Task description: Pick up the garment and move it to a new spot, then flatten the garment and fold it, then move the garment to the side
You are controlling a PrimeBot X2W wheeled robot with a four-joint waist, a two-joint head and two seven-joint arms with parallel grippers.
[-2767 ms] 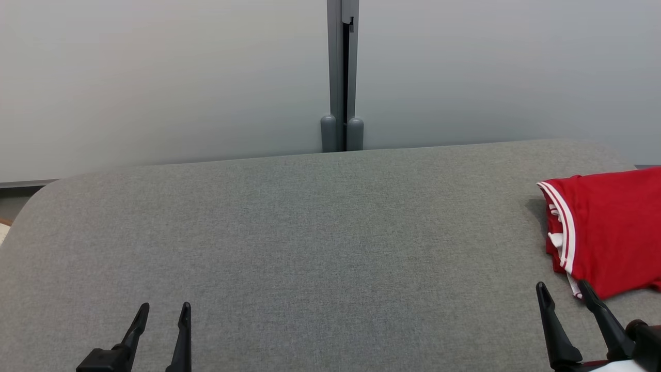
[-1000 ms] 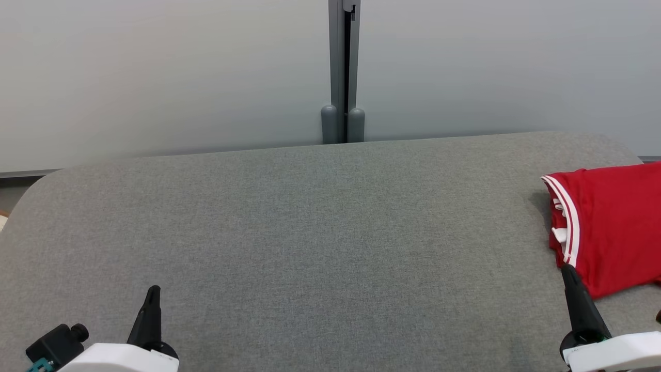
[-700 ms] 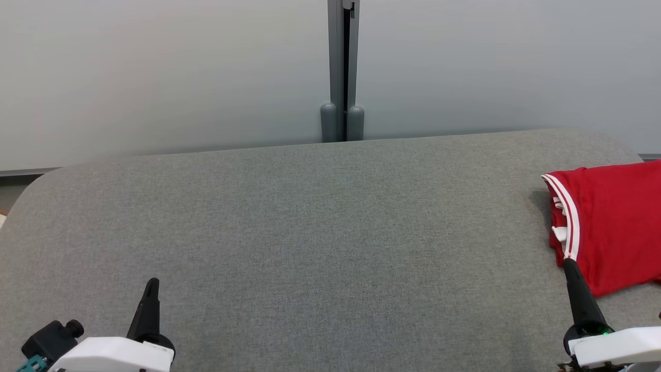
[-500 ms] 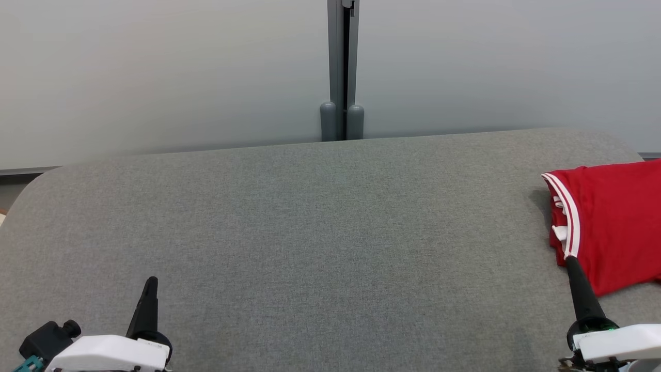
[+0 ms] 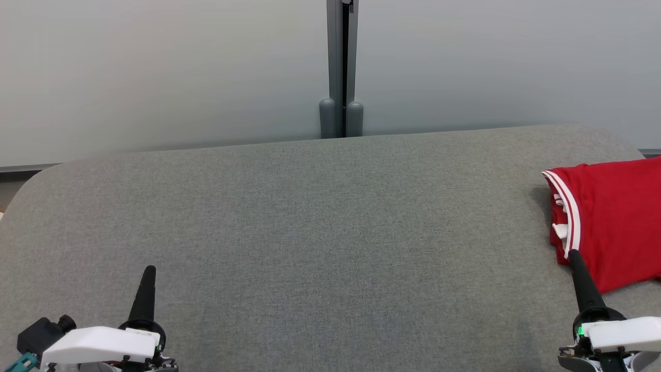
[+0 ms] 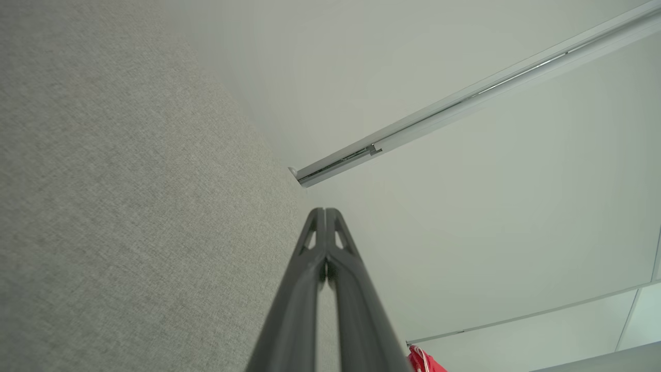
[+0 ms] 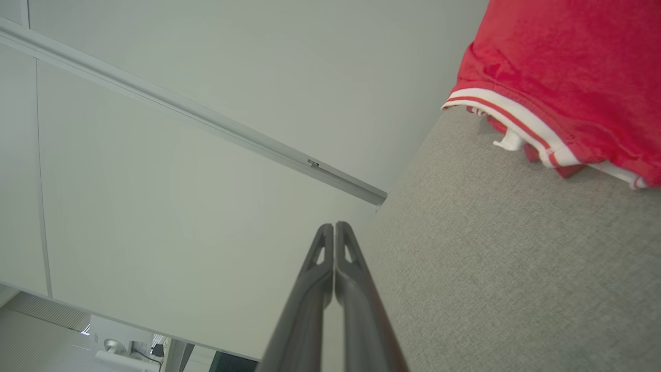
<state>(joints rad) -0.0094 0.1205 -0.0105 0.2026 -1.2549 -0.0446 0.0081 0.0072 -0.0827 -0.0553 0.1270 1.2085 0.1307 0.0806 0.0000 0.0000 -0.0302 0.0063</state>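
Observation:
The garment is red with white stripes along its edge and lies folded at the far right of the grey fabric surface; the right wrist view has the garment at its upper right, and a red corner of the garment peeks into the left wrist view. My right gripper is shut and holds nothing, its tip just in front of the garment's near left corner. At the lower left my left gripper is shut too, far from the garment. Both wrist views have the fingers pressed together: left gripper, right gripper.
Behind the grey surface stands a pale partition wall with a grey vertical post at its middle. The surface's rounded far-left corner and far-right corner are in view.
Both grippers went from open to shut and turned edge-on. Over the last second they have crept slightly forward, and the head camera has tilted a little. The garment lies as before.

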